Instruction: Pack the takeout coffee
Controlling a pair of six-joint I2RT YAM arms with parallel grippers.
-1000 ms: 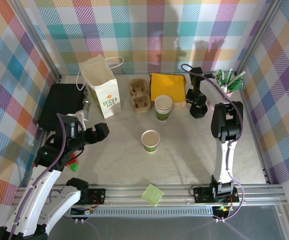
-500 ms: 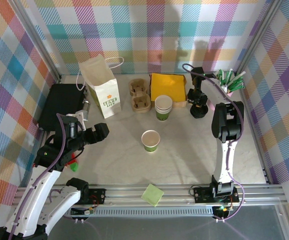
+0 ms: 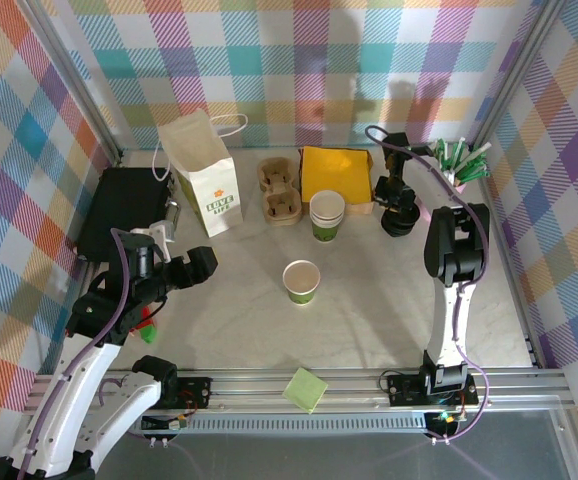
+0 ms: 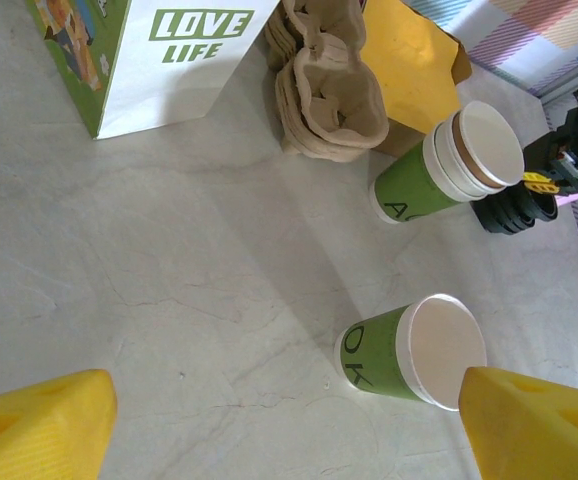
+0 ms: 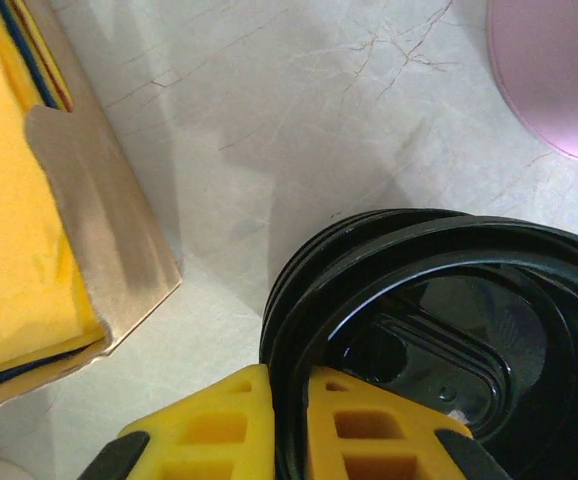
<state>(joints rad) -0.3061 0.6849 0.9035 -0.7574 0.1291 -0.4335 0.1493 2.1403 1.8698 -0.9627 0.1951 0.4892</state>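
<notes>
two arms, one cup to pack. far left, a black box (image 3: pixel 119 212) sits on the table (image 3: pixel 369 310). left gripper (image 3: pixel 197 266) hovers near the box's front right corner, jaws spread wide and empty, well apart from the cup. white paper bag (image 3: pixel 204 185) stands upright behind the gripper, mouth open. two cardboard cup carriers (image 3: pixel 279 192) sit just right of the bag. coffee cup (image 3: pixel 301 282) stands upright and alone mid-table, in front of the carriers, top open, touched by neither gripper. stack of cups (image 3: pixel 327 216) is behind it, just beside the box of yellow napkins (image 3: pixel 334 172). right gripper (image 5: pixel 289 425) is at the back right, fingers pinched on the rim of the top black lid (image 5: pixel 449 300) of a lid stack. pink cup (image 5: pixel 559 80) stands near the lids.
</notes>
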